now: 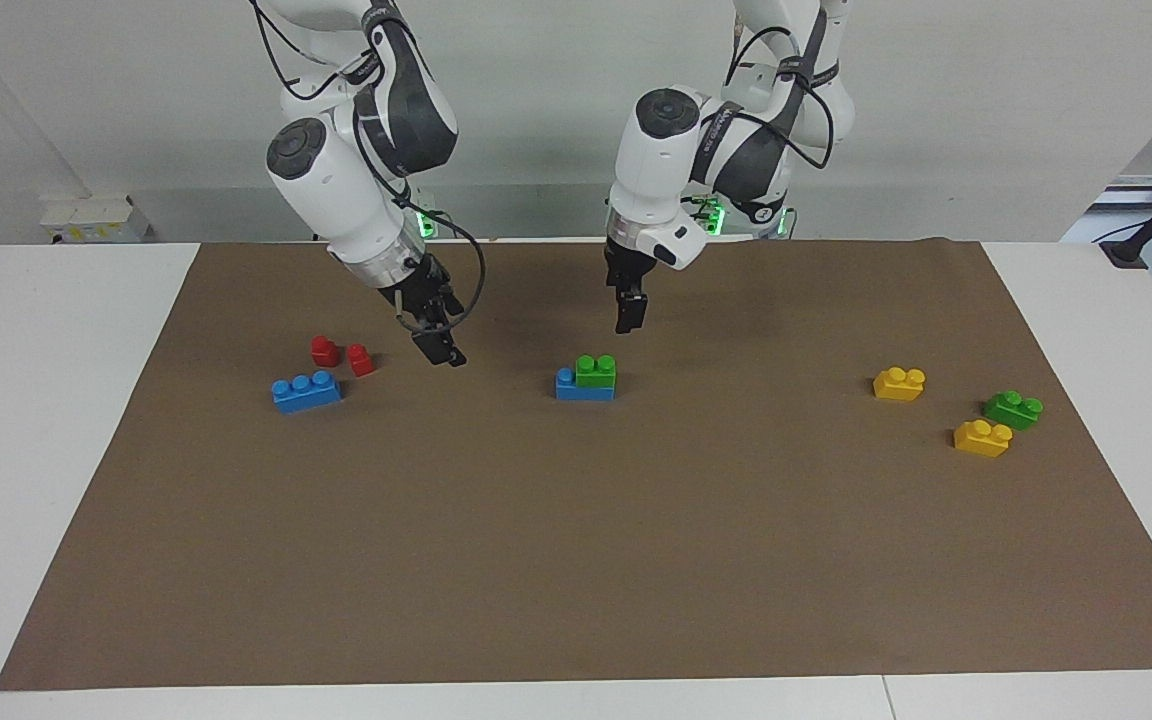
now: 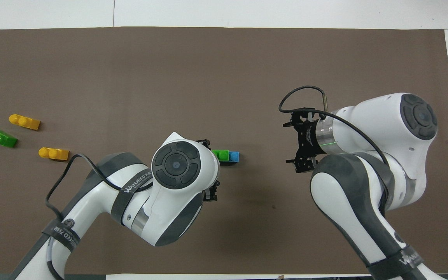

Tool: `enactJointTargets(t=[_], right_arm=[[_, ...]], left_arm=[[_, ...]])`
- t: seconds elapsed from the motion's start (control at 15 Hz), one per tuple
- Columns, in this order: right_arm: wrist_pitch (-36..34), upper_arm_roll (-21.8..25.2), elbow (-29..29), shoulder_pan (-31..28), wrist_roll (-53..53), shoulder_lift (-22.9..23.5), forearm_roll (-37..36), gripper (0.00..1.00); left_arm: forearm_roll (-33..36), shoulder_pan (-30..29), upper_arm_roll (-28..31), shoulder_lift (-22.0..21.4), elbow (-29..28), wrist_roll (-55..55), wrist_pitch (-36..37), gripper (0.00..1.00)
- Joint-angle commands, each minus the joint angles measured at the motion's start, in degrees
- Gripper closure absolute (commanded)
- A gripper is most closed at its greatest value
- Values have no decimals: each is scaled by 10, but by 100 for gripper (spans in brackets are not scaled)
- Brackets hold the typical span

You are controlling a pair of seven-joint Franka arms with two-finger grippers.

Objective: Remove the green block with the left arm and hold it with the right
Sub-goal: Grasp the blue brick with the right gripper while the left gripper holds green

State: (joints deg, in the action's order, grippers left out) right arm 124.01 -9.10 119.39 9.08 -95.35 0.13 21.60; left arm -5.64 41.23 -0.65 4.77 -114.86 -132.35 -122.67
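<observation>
Centrally on the brown mat (image 1: 576, 560) of the desk (image 1: 56, 420), the green block (image 1: 596, 371) sits stacked on a blue brick (image 1: 582, 387). Just above it hangs the left claw (image 1: 630, 312), apart from the block; its fingers are spread. Toward the right arm's end, the right claw (image 1: 439, 345) hangs tilted beside two red bricks (image 1: 341, 355) and another blue brick (image 1: 307, 391), its fingers likewise spread.
</observation>
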Motion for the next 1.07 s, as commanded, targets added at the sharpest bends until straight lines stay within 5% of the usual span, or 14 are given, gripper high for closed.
enactJointTargets(t=[0.0,1.0], right_arm=[[33,0,30,3,-4,-6,14,1],[131,0,44,68,74,54,109,1]], left_arm=[[-8,16,12,9,-5,-19,-23,0],[23,5,14,89,13,-19,-85,0]])
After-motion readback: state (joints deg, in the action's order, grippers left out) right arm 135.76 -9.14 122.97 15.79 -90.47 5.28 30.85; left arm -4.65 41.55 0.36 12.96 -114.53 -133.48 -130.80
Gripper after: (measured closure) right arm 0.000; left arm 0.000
